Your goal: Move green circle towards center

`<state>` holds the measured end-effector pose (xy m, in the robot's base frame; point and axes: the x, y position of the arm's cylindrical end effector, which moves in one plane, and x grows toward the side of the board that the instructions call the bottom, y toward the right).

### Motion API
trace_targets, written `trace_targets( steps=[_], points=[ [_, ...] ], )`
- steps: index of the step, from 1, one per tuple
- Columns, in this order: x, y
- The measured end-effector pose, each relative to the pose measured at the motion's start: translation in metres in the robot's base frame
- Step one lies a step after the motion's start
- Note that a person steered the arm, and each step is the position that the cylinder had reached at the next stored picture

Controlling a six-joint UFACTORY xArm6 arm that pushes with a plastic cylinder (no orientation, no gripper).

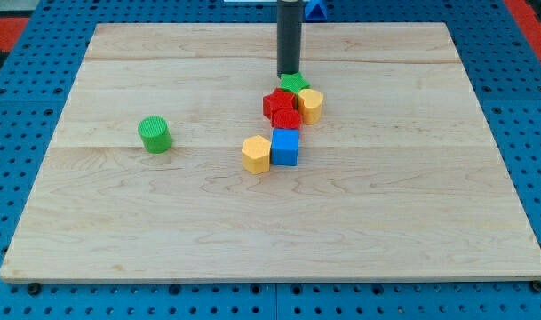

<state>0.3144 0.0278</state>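
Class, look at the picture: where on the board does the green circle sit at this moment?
The green circle stands alone on the view's left half of the wooden board, well left of the yellow block and blue cube, far from my tip.

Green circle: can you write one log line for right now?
green circle: view's left, alone | my tip: far right of it, at green star | push: not started

Green circle [154,134] lies well left of the block cluster [284,120].

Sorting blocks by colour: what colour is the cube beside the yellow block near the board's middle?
Blue cube, clear in the camera view.
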Motion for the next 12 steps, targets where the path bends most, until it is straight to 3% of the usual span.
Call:
trace_targets(
  steps=[2, 4, 6, 8, 10, 12],
  points=[
    [-0.005, -0.015],
    [0.015, -0.129],
    [0.059, -0.308],
    [0.189, -0.284],
    [0.175, -0.197],
    [0.133, -0.209]
  ],
)
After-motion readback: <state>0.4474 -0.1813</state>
